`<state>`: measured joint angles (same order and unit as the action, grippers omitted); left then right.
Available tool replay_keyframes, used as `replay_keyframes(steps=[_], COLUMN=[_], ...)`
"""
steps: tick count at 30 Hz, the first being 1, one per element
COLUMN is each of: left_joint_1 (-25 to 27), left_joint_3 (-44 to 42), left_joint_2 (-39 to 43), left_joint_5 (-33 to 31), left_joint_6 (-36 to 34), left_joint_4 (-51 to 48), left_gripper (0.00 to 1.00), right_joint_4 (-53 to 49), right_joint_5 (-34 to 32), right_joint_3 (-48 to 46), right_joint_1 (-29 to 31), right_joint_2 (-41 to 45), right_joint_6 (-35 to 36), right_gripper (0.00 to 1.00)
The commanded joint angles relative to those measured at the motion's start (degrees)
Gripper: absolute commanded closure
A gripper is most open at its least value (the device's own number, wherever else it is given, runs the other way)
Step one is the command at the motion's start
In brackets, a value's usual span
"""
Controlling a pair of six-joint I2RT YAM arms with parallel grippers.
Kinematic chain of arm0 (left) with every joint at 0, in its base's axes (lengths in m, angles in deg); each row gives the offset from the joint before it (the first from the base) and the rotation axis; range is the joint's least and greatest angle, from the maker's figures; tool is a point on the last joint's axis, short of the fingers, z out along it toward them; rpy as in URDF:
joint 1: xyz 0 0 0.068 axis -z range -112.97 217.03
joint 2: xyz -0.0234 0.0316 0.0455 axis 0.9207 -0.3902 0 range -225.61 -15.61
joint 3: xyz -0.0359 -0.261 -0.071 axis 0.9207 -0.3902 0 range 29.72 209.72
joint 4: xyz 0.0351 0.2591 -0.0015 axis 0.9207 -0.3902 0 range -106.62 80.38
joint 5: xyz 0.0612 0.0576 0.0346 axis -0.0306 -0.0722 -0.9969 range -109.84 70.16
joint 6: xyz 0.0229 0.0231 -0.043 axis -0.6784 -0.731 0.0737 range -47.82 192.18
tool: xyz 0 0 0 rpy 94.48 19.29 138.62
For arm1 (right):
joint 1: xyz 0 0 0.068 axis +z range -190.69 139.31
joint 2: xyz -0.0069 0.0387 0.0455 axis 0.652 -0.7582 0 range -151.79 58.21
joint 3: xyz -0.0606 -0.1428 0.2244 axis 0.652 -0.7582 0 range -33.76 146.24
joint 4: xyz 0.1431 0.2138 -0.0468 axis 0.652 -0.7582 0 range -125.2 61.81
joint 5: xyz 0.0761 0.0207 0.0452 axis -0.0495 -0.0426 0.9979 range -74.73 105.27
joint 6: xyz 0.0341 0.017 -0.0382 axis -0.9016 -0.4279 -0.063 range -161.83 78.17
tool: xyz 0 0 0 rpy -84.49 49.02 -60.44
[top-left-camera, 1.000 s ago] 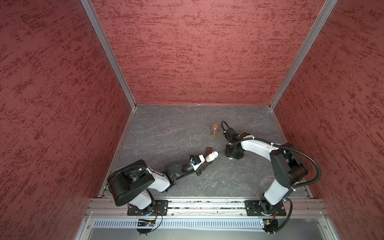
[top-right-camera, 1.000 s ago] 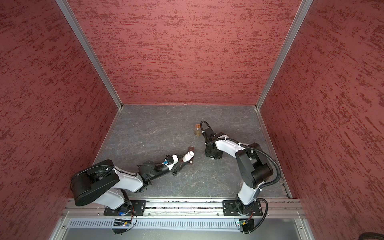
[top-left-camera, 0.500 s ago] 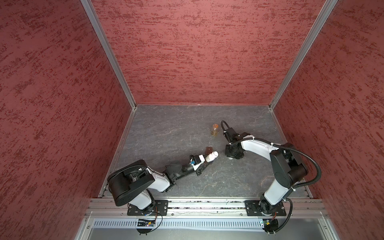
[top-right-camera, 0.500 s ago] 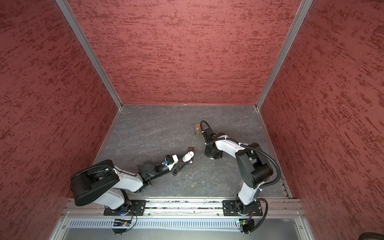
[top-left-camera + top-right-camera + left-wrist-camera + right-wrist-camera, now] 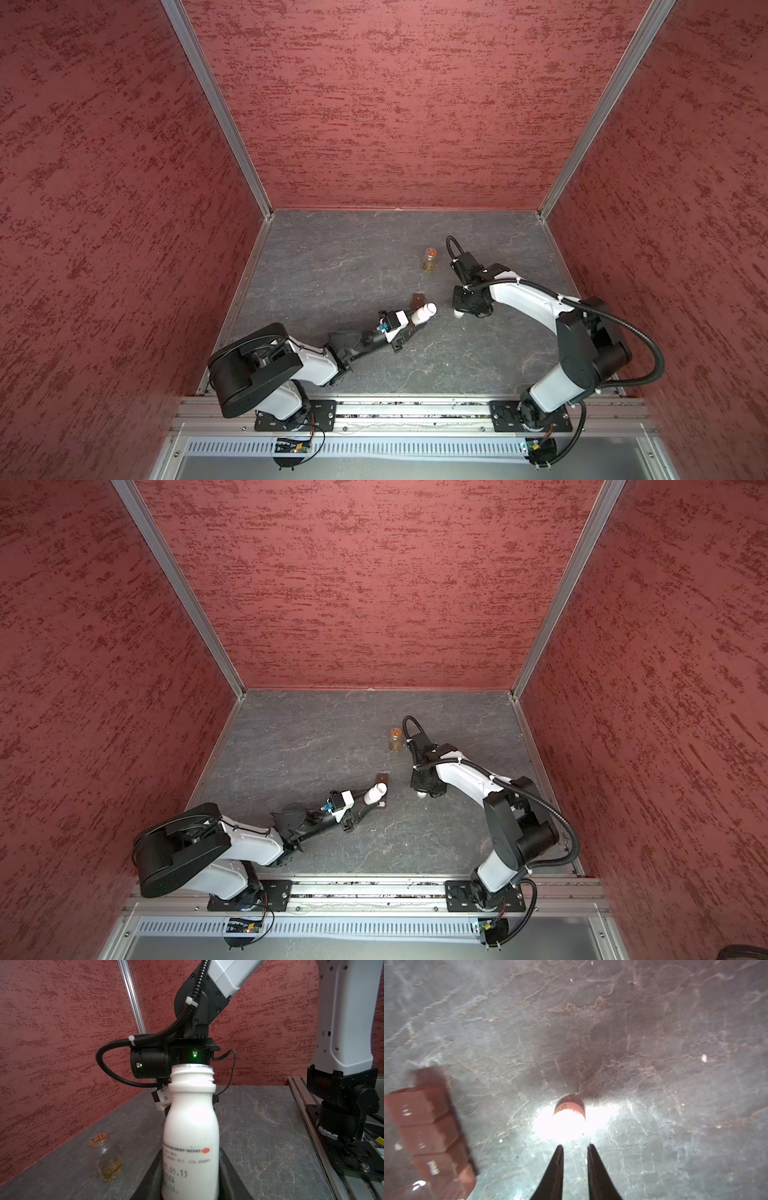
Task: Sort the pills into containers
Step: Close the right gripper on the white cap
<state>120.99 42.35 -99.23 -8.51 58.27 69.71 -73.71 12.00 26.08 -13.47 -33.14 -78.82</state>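
Between black left fingers [image 5: 229, 1176], a smooth white bottle [image 5: 191, 1126] (threaded neck)

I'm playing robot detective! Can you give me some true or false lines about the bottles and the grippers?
1. The left gripper holds the white bottle. True.
2. The white bottle has its cap on. False: its threaded neck is bare.
3. The amber bottle stands upright on the table with its orange cap on. True.
4. The right gripper grips the amber bottle. False: it holds nothing and points down at the table, close to a small white round thing.
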Motion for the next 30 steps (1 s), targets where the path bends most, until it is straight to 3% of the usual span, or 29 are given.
replay_keyframes(steps=[1,6,18,30], left_joint_1=[0.33,0.54,0.48,0.51], left_joint_3=[-0.62,-0.54,-0.52,-0.98], left_joint_2=[1.77,3.24,3.05,3.94], left_joint_5=[-1.02,-1.23,-0.97,-1.04], left_joint_6=[-0.01,-0.42,-0.94,-1.43], left_joint_4=[-0.98,-3.13,-2.58,-2.78], left_gripper=[1.0,1.0,1.0,1.0], right_joint_4=[-2.55,-2.57,-2.27,-0.1], right_joint_5=[-0.91,-0.86,-2.55,-1.74], right_joint_3=[0.82,2.14,6.17,5.89], right_joint_1=[0.37,0.63,1.02,0.99], right_joint_2=[1.88,0.02,-9.51,-12.62], right_joint_6=[0.11,0.82,1.39,1.52], right_gripper=[0.63,0.54,0.49,0.56])
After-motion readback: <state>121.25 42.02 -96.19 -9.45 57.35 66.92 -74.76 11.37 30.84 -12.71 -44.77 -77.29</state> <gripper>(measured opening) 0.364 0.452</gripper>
